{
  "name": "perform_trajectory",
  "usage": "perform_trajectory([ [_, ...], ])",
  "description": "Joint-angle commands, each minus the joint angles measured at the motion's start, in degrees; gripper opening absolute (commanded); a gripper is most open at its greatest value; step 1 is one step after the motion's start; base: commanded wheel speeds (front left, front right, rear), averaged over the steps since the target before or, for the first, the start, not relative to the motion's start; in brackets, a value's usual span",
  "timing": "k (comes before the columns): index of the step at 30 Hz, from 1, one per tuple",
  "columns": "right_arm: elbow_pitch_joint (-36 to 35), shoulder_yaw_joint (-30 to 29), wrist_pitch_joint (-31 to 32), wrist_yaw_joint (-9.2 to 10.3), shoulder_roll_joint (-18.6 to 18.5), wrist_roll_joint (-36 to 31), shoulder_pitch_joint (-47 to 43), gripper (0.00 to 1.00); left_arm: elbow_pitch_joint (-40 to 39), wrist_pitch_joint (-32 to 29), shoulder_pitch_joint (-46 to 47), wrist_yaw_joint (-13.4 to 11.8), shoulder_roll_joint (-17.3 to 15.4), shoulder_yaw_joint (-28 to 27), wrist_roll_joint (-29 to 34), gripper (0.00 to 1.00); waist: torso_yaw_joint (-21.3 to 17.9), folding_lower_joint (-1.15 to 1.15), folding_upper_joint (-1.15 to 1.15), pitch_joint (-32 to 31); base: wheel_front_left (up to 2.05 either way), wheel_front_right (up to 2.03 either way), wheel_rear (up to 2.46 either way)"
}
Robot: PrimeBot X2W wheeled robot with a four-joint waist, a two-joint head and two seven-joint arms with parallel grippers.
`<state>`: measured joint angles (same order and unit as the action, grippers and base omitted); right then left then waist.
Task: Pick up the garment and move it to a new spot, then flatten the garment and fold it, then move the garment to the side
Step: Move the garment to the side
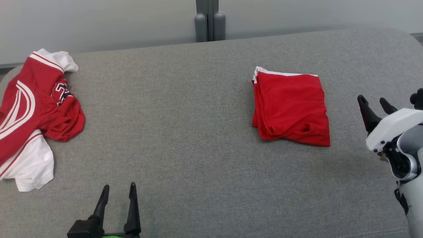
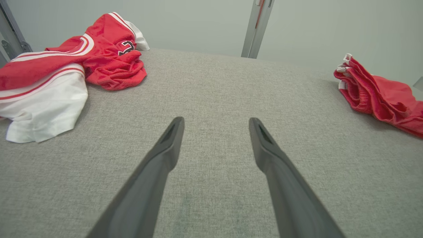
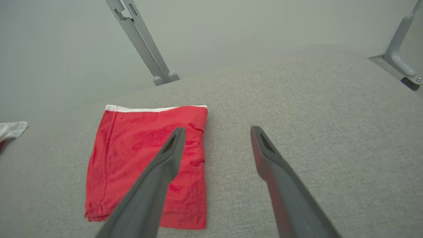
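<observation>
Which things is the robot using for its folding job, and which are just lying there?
For the job: folded red garment, lying flat on the grey cushion; left gripper and right gripper, both open, holding nothing.
Just lying about: crumpled red-and-white jersey (perhaps a later turn); grey post at the back.

A folded red garment [image 3: 132,158], edged in white along its far side, is seen lying flat on the grey surface [image 3: 314,99]. The right gripper [image 3: 217,130] is held with its jaws spread wide and nothing between them. One finger is seen in front of the garment's right edge, the other over bare surface. A grey post [image 3: 142,39] is seen beyond the surface, a bracket [image 3: 396,56] at upper right, and a white cloth [image 3: 11,129] at the left edge.
</observation>
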<state>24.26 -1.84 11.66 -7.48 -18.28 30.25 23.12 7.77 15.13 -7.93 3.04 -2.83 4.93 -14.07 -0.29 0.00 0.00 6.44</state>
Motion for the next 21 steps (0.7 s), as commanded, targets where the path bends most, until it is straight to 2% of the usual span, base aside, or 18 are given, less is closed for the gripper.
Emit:
perform_trajectory([
  [1,1.39,-0.55,2.70,-0.01,1.34,-1.00,2.30,1.00,-0.09,0.01,1.57,0.26,-0.12,0.53,0.04,1.00,1.01,0.00,0.00,3.34,0.00,0.00,0.00],
  [6,7.84,-2.47,7.74,0.00,2.83,-3.18,7.46,1.00,-0.12,0.01,3.50,0.46,-0.13,2.61,0.03,1.00,2.91,0.00,0.00,6.11,0.00,0.00,0.00],
  [10,13.31,-3.41,7.96,0.00,4.71,-4.45,10.28,1.00,0.23,0.01,4.40,-0.04,-0.14,3.78,-0.34,1.00,4.47,0.00,0.00,7.29,0.00,0.00,0.00],
  [17,19.67,-2.92,6.90,0.02,5.32,-4.37,12.72,1.00,0.35,0.01,5.06,-0.58,-0.14,4.59,-0.65,1.00,5.93,0.00,0.00,8.21,0.00,0.00,0.00],
  [18,20.22,-2.78,6.50,0.01,5.40,-3.95,13.03,0.60,0.28,0.01,5.05,-0.66,-0.14,4.54,-0.68,1.00,5.92,0.00,0.00,8.32,0.00,0.00,0.00],
  [19,20.77,-2.79,6.12,0.02,5.41,-3.77,13.28,0.00,0.20,0.01,5.01,-0.71,-0.14,4.49,-0.73,1.00,5.82,0.00,0.00,8.42,0.00,0.00,0.00],
  [21,21.41,-2.43,5.21,0.01,5.93,-2.75,13.83,0.00,0.07,0.01,4.90,-0.92,-0.14,4.41,-0.72,1.00,5.20,0.00,0.00,8.57,0.00,0.00,0.00],
])
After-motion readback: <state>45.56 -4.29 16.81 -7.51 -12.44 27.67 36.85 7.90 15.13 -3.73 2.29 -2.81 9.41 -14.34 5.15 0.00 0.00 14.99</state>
